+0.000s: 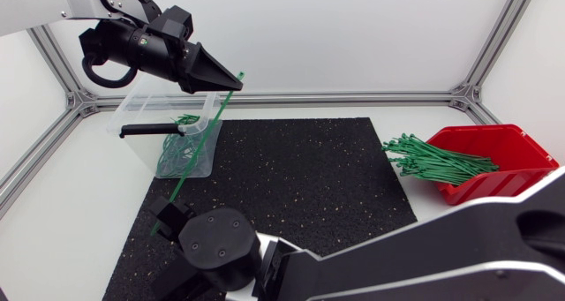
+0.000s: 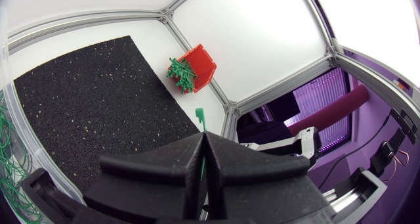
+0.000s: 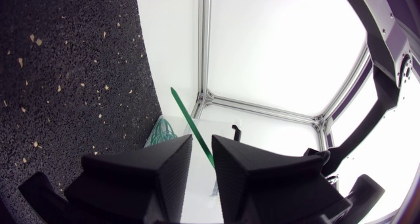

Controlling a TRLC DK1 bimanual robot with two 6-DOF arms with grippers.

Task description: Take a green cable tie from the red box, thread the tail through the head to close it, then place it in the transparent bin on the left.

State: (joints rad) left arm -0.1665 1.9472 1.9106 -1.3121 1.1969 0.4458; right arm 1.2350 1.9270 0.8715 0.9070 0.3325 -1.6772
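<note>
Head view: at upper left, your left gripper pinches one green cable tie by the transparent bin — it is straight, not looped yet.
Left wrist view: jaws pressed tight on it.
Right wrist view: right gripper jaws spread, tie between them — threading and dropping are left.

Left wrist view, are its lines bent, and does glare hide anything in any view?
Left wrist view: fisheye bows the rails; cable tie shows plainly against the white table. Right wrist view: same bowing. Head view: straight rails, even light, no hiding glare.
</note>
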